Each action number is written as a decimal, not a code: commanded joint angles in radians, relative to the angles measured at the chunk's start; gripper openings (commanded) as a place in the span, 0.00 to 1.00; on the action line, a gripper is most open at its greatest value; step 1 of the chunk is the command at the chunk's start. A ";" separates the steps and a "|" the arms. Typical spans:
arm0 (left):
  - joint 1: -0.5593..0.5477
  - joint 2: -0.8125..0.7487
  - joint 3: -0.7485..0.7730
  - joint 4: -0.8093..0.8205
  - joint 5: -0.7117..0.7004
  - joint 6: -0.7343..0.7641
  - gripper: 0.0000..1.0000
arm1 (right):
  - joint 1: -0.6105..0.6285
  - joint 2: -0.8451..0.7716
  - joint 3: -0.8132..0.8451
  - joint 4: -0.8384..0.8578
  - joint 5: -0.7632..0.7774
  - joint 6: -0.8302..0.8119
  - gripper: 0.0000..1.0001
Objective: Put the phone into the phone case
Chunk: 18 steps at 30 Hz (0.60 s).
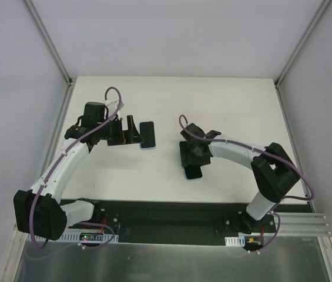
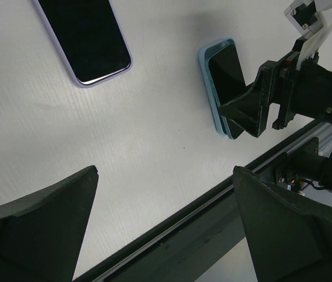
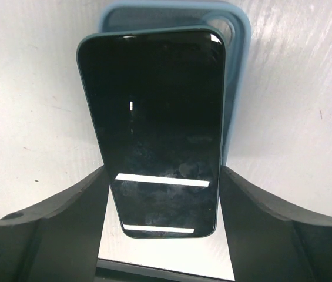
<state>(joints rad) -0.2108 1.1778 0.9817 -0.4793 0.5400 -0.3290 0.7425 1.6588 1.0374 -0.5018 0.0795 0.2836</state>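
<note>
The phone (image 1: 147, 135), with a black screen and a thin lavender edge, lies flat on the white table; it also shows in the left wrist view (image 2: 86, 38). My left gripper (image 1: 128, 134) is open and empty just to its left, jaws wide (image 2: 166, 173). The light blue phone case (image 1: 194, 175) lies flat at mid-table (image 2: 204, 70) (image 3: 239, 70). My right gripper (image 1: 192, 157) (image 3: 164, 173) is shut on a black-screened slab with a thin teal edge (image 3: 160, 117), held tilted with its far end over the case.
A dark rail (image 1: 171, 214) runs along the near table edge and shows in the left wrist view (image 2: 183, 235). Grey walls with metal posts (image 1: 48, 41) close in the back and sides. Purple cables loop over both arms.
</note>
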 commanded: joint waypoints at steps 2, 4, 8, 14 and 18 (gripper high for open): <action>-0.010 0.002 -0.002 0.005 -0.008 0.010 0.97 | 0.038 -0.001 0.021 -0.034 0.140 0.103 0.48; -0.010 0.006 0.000 0.007 -0.003 0.011 0.97 | 0.052 0.002 0.020 -0.035 0.161 0.121 0.48; -0.010 0.011 0.000 0.005 0.008 0.011 0.97 | 0.063 -0.001 0.013 -0.038 0.204 0.173 0.50; -0.010 0.005 -0.003 0.008 0.005 0.010 0.97 | 0.066 -0.017 0.018 -0.043 0.243 0.186 0.52; -0.010 0.006 -0.002 0.007 0.009 0.008 0.97 | 0.066 -0.001 0.041 -0.058 0.240 0.170 0.52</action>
<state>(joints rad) -0.2108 1.1851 0.9817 -0.4793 0.5404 -0.3290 0.8040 1.6653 1.0374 -0.5339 0.2775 0.4427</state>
